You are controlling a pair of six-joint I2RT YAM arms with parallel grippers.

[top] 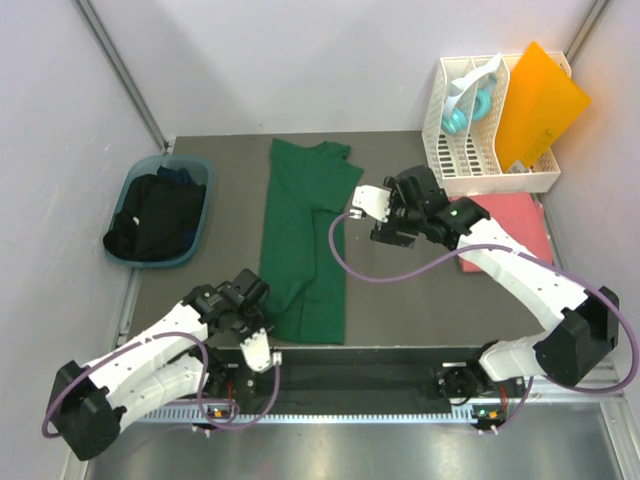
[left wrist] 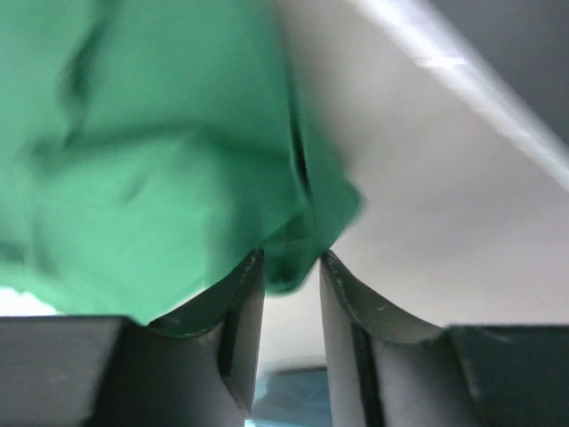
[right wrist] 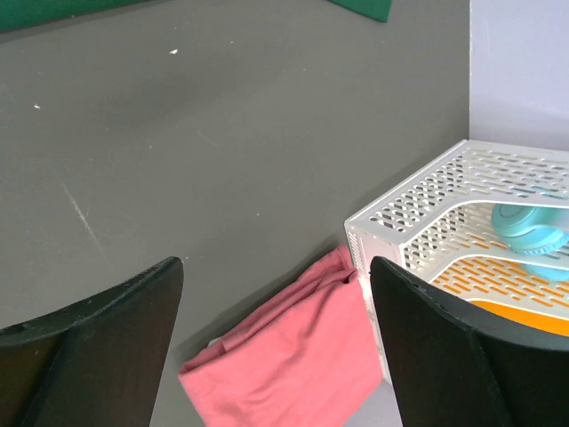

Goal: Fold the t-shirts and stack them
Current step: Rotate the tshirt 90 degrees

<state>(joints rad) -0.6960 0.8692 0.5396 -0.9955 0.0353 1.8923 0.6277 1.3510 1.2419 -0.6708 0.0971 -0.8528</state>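
Green t-shirt (top: 305,240) lies mid-table, running front to back, partly folded lengthwise, one sleeve poking out at the far end. Left gripper (left wrist: 291,267) sits at its near-left corner. Jaws are narrowly apart with a bunch of green cloth between the tips; we cannot tell if it is pinched or just loose. Right gripper (right wrist: 276,267) hangs wide with nothing in it, off right over the table (right wrist: 178,133), near the pink t-shirt (right wrist: 293,356) and white rack (right wrist: 418,205). Risk we see: cloth catches on a fingertip when the left arm backs off, dragging the corner and spoiling the fold. Nothing pins the shirt, so one tug could shift all of it. Dark t-shirts (top: 155,215) wait in the blue basket (top: 135,175).
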